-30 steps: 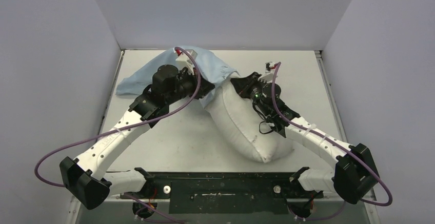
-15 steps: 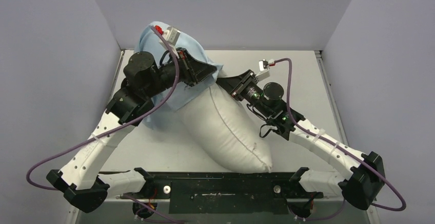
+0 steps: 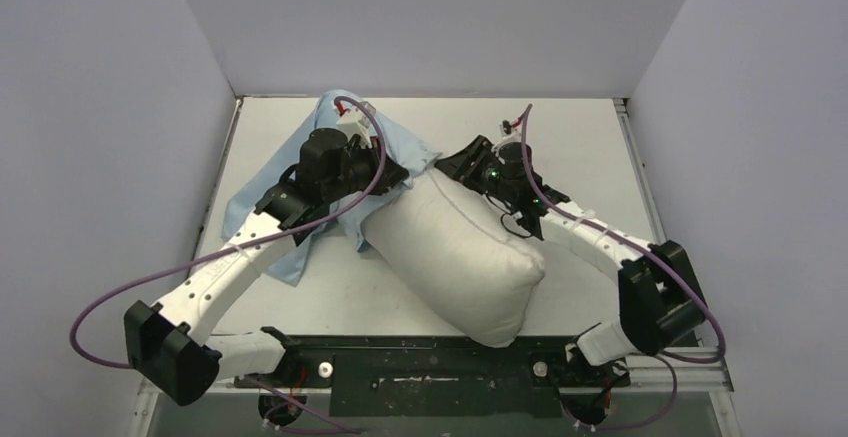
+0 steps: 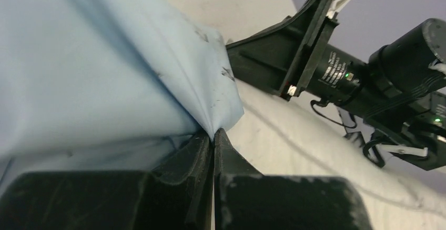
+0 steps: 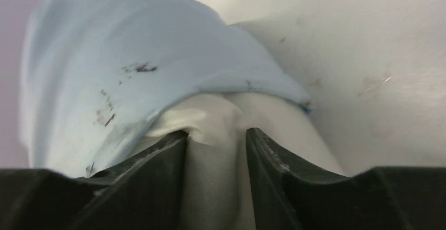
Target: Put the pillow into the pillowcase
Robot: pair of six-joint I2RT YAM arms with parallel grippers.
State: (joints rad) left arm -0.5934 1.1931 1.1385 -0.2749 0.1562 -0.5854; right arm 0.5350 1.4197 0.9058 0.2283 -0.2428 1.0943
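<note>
The plump off-white pillow [image 3: 455, 257] lies slanted across the middle of the table, its far end under the edge of the light-blue pillowcase [image 3: 400, 149]. My left gripper [image 4: 213, 132] is shut on a pinched corner of the pillowcase [image 4: 105, 72], right beside the pillow [image 4: 294, 146]. In the top view the left gripper [image 3: 405, 172] sits at the pillow's far-left corner. My right gripper [image 5: 216, 132] stands with its fingers apart, a fold of the pillow [image 5: 215, 161] bulging between them, under the hem of the pillowcase [image 5: 131, 61]. From above, the right gripper [image 3: 442, 164] faces the left one closely.
The white table [image 3: 570, 137] is walled by grey panels at the back and both sides. The rest of the pillowcase trails toward the left edge under my left arm [image 3: 262, 232]. A black rail [image 3: 430, 352] runs along the near edge between the arm bases.
My left arm has come down from a raised pose, lowering the pillowcase over the pillow's far end. The right gripper's fingers have parted. The pillow has shifted and lies flatter.
</note>
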